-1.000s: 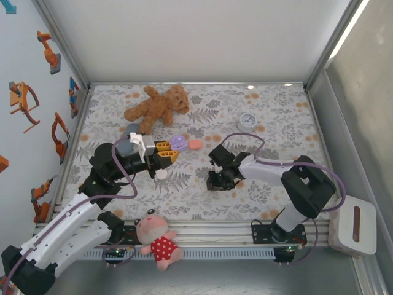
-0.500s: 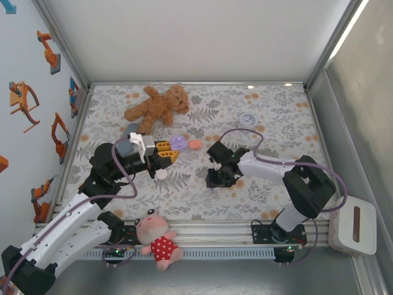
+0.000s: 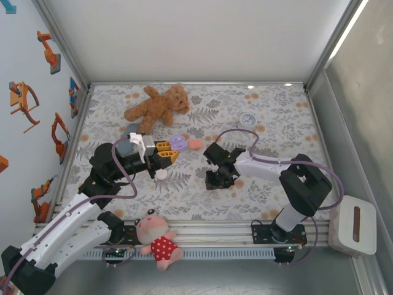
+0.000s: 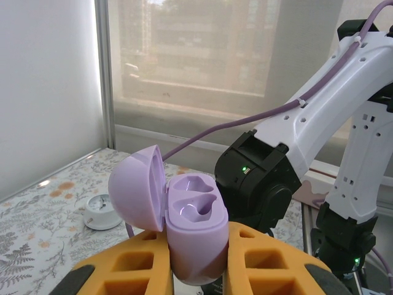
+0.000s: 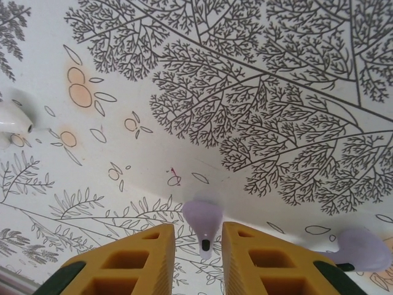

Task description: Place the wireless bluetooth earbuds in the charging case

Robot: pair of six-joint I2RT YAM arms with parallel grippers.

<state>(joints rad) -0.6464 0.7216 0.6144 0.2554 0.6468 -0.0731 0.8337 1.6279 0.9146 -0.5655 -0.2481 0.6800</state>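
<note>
Right pincer (image 3: 216, 178) has crept left, narrowly open astride the pale purple plastic earbud (image 5: 202, 219) on the cloth-covered surface (image 5: 258, 74); I'd close gently on its stem, left pincer (image 4: 198, 249) clamping the open lilac case (image 4: 195, 236).

White back wall (image 3: 196, 37), orange stickers (image 3: 24, 101) on left wall (image 3: 27, 58), floral tablecloth (image 3: 276, 123), shaded window (image 4: 202, 49)

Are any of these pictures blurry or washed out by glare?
Top external: sharp, two glare spots on the cloth, far edge. Left wrist: bright window behind, but the open purple case is clear. Right wrist: cloth print crisp, purple earbud between the jaws slightly soft.
</note>
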